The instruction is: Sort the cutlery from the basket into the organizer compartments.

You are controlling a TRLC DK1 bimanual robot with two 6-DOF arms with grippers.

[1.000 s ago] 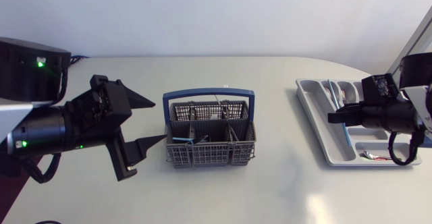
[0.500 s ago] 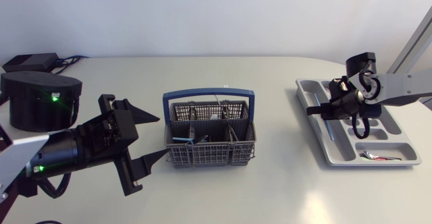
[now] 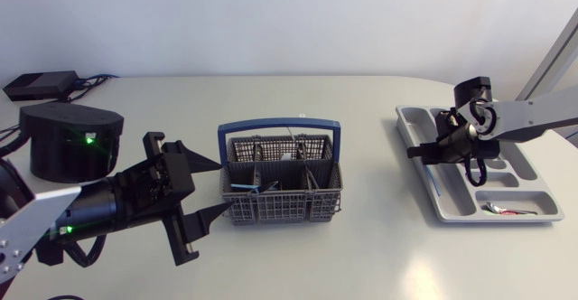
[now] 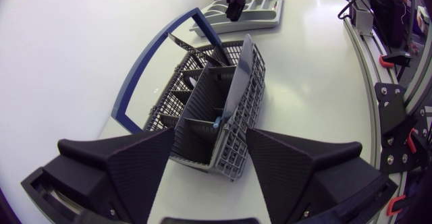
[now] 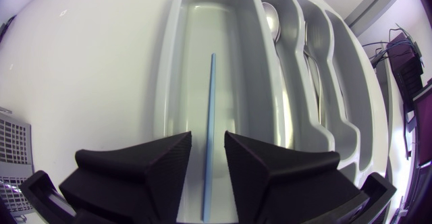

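At the table's left, left gripper (image 3: pixel 217 187) spread wide, just beside the end of the basket (image 3: pixel 280 211), cutlery (image 3: pixel 246 188) inside. Further right, over the organizer (image 3: pixel 452 211), right gripper (image 3: pixel 414 151) narrowly parted, astride a blue utensil (image 5: pixel 210 116) lying untouched in the long compartment nearest the basket; a spoon and forks in neighbouring slots.

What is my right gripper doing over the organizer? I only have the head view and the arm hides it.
Observer: Right wrist view: a thin blue stick lies in the organizer's widest compartment, between the right gripper's open fingers, touching neither.
Operator: Anything in neighbouring slots?
Observer: A spoon, then forks, in the next two narrower slots.
Operator: What's left in the basket?
Observer: Left wrist view: dark cutlery leaning in its far end.
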